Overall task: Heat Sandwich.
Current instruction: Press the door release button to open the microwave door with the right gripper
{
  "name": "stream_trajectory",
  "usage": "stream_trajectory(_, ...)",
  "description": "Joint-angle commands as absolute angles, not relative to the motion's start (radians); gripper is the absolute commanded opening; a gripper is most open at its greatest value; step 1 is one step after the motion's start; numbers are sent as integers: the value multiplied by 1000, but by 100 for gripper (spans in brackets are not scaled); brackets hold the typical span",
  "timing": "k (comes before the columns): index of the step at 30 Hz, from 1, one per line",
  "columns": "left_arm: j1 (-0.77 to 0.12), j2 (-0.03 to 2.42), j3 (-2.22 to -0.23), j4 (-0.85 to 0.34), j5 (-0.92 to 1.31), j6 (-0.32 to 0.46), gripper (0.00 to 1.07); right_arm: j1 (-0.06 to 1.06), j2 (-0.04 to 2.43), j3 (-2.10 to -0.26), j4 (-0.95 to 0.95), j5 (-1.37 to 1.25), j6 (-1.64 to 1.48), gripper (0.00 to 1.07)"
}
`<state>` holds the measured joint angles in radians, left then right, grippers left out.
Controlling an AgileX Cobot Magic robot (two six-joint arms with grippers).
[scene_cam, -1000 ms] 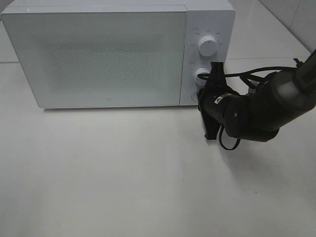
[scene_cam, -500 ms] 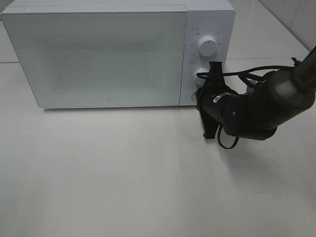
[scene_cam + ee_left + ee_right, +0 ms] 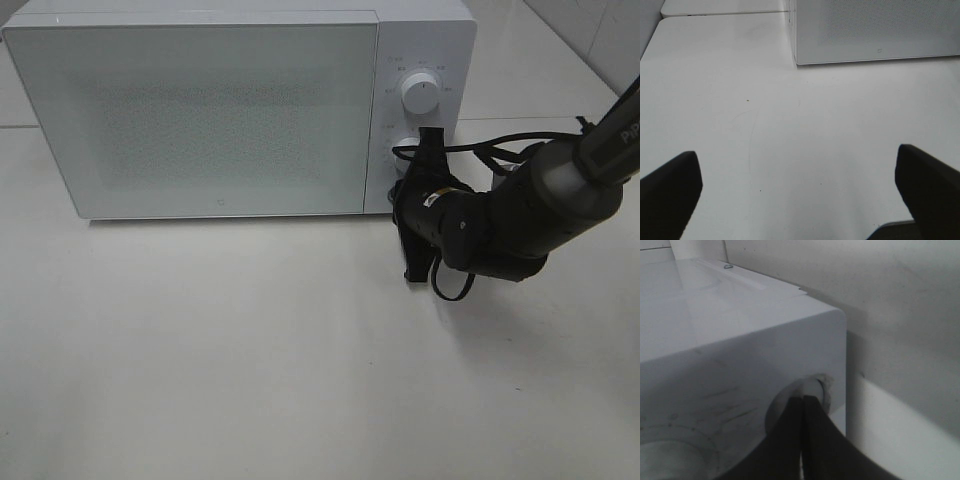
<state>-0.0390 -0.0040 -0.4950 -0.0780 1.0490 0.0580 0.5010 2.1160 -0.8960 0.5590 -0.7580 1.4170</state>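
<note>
Your right gripper [image 3: 802,399] has its two dark fingers [image 3: 785,440] pressed flat together with nothing between them. Their joined tip sits at the round white push-button [image 3: 816,386], recessed in the lower corner of the control panel. From above, the gripper stands on edge against that panel, with the black right arm [image 3: 520,215] reaching in from the right and a thin black cable [image 3: 480,152] looped over it.

The panel belongs to the white box-shaped microwave oven [image 3: 220,120], whose wide speckled door is shut. Above the gripper you can see the upper round white dial [image 3: 420,95]. The lower round white dial [image 3: 408,152] is partly covered by the gripper.

Your left gripper [image 3: 800,182] hangs spread wide, its dark fingers [image 3: 670,192] far apart and gripping nothing. It is over the bare white tabletop [image 3: 790,125], with the microwave's front corner ahead of it.

You cannot tell where the sandwich is: no view shows it.
</note>
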Motion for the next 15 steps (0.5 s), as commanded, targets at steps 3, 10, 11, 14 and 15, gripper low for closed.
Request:
stream_trajectory(3,-36,-25,-492,-79,1037,58,98,490,2115,-930,605,-910,1366,0)
stream_trajectory(10,-36,-25,-492,-79,1037,58,98,490,2147,-977,632,-954,1366,0)
stream_trajectory(11,-36,-25,-492,-79,1037,58,98,490,2154,-990,642,-974,1361,0)
stream_trajectory(14,-36,-25,-492,-79,1037,58,98,490,2156,-1007,657,-1010,1340,0)
stream_trajectory(15,-36,-25,-492,-79,1037,58,98,490,2156,-1025,680,-1039,1298,0)
